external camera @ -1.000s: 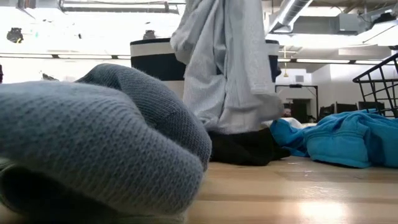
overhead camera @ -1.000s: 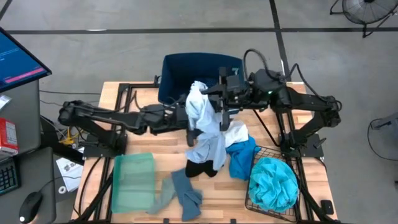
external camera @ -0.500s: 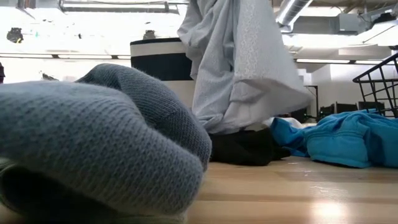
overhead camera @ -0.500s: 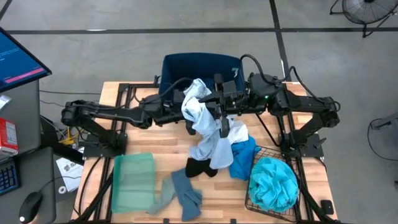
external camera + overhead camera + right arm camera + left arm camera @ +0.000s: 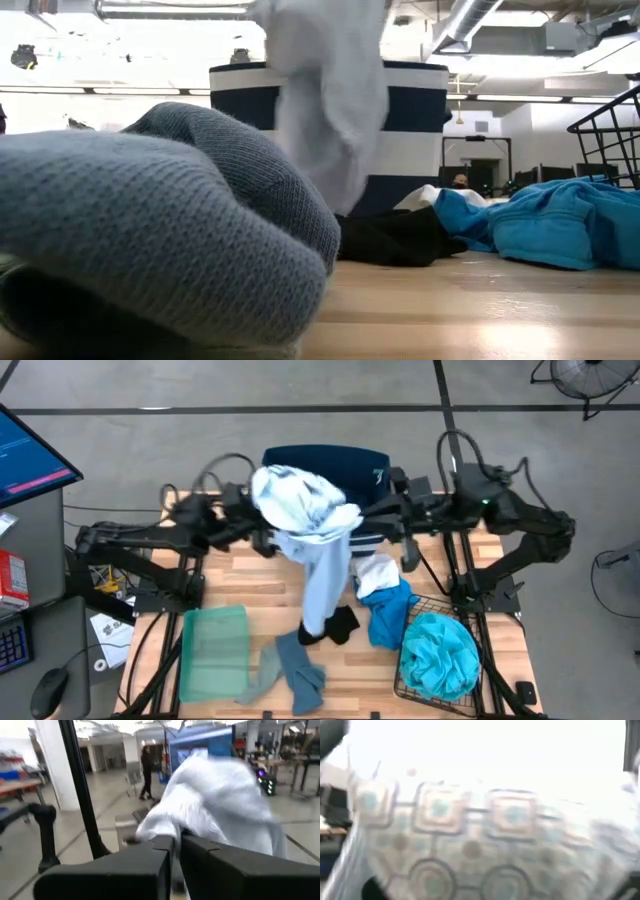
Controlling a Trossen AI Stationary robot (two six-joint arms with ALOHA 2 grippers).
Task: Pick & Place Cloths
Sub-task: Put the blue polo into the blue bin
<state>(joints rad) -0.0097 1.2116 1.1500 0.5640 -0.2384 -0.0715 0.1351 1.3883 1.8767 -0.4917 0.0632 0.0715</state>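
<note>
While the left gripper (image 5: pixel 262 528) pinches the pale shirt (image 5: pixel 305 520) and the right gripper (image 5: pixel 176 851) looks nearly shut beside it, lift until its hem clears the black cloth (image 5: pixel 335 625), then swing over the navy bin (image 5: pixel 325 463).

My overhead view is evenly lit, with soft shadows under my arms on the wooden table (image 5: pixel 250 575); the pale shirt (image 5: pixel 305 510) and my arms smear with motion. My table-level view is blown out by glare from ceiling lights in the far room, and the near grey-blue cloth (image 5: pixel 150 230) fills the left, softly out of focus. My left wrist view is washed white and heavily blurred across patterned fabric. My right wrist view is bright, with the shirt blurred.
</note>
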